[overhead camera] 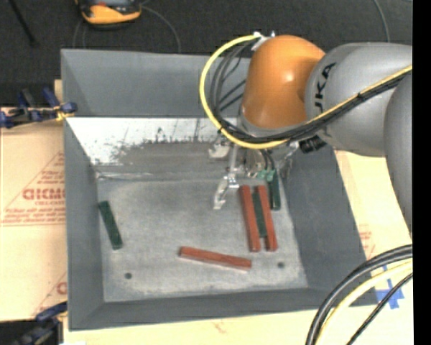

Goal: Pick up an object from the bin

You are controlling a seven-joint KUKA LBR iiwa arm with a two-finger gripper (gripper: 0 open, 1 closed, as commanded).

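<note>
My gripper (221, 195) hangs low in the right half of the bin, under the arm's orange cover, just left of the far ends of two red sticks. These two red sticks (258, 221) lie side by side, running toward the front. A dark green stick (274, 191) lies close along their right side, its far end hidden under the wrist. Nothing shows in the gripper's hold.
A third red stick (214, 257) lies crosswise near the front wall. Another dark green stick (110, 226) lies alone near the left wall. The arm and its yellow cables cover the bin's back right corner.
</note>
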